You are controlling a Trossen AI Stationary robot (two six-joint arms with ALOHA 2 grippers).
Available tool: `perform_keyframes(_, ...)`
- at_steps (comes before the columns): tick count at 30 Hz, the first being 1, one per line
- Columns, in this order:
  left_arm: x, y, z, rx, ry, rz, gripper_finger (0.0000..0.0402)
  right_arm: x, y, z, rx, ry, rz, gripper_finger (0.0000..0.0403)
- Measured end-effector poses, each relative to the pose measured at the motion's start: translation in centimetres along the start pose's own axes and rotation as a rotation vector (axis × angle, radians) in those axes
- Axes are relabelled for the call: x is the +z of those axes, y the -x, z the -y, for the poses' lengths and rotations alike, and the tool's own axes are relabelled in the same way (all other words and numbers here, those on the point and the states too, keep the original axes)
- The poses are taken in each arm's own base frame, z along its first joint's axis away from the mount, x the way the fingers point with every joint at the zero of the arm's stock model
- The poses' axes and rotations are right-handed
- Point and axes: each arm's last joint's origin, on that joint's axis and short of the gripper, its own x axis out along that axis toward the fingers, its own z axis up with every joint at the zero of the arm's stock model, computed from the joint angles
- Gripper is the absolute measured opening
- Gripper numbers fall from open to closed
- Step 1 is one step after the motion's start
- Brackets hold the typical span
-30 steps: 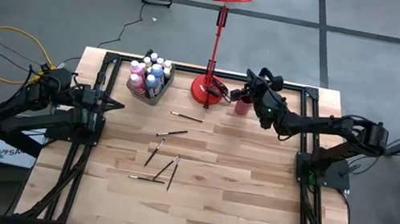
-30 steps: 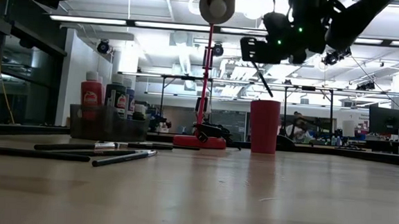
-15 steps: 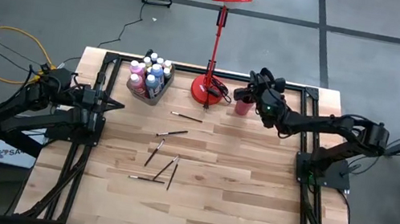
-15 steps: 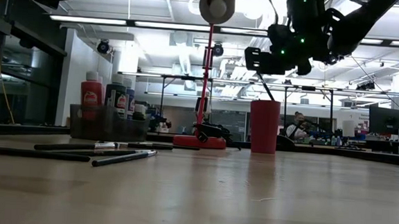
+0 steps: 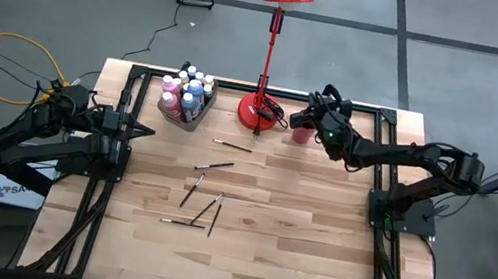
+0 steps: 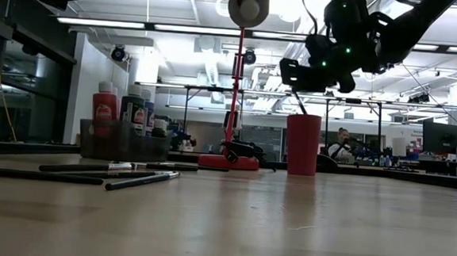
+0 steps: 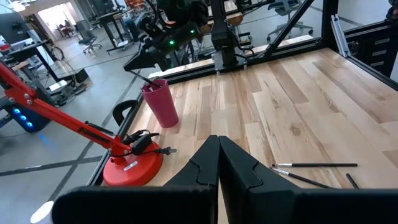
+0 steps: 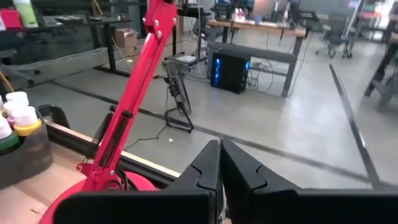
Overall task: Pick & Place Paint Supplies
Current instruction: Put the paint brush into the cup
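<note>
Across a pale wooden worktop (image 5: 295, 228) with a black frame at its edges, seen from above, two dark robot arms reach inward from 9 and 3 o'clock. At about 11 o'clock sits a translucent grey bin (image 5: 182, 108) packed with white-capped paint bottles (image 5: 183, 91) in pink, blue and other colours. Near the worktop's centre lie thin dark paintbrushes (image 5: 200, 197), scattered loosely, some touching, one lying apart toward 12 o'clock. A red desk lamp (image 5: 267, 61) stands at 12 o'clock on a round red base. Just beside the base, toward 1 o'clock, stands a dark red cup (image 5: 302, 131).

The right gripper (image 5: 313, 116) hangs above the cup, its fingers pinched together on a paintbrush (image 6: 299, 97) that slants down toward the cup's mouth; whether the tip reaches inside cannot be told. The left gripper (image 5: 146, 131) waits at 9 o'clock, fingers closed together and holding nothing.

Beyond the worktop, the level view shows a large workshop with bright ceiling lights, metal benches and equipment. The floor around is grey concrete with dark lines, and yellow cable (image 5: 11, 44) lies at 10 o'clock.
</note>
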Motion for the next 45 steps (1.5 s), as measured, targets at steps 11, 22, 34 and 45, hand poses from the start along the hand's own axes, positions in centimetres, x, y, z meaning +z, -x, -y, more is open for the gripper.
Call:
perform_keyframes(11, 0.0, 0.0, 0.0, 0.000, 0.000, 0.000, 0.0000, -0.1, 0.8, -0.8, 0.038, -0.022, -0.004, 0.0087)
perform_keyframes(22, 0.0, 0.0, 0.0, 0.000, 0.000, 0.000, 0.0000, 2.2, 6.1, -1.8, 0.224, -0.066, 0.076, 0.0125)
perform_keyframes(34, 0.0, 0.0, 0.0, 0.000, 0.000, 0.000, 0.0000, -1.7, 10.9, 2.1, 0.679, -0.067, 0.037, 0.0102)
perform_keyframes(45, 0.0, 0.0, 0.0, 0.000, 0.000, 0.000, 0.0000, -2.7, 13.6, 5.4, 0.938, -0.135, 0.141, 0.0095)
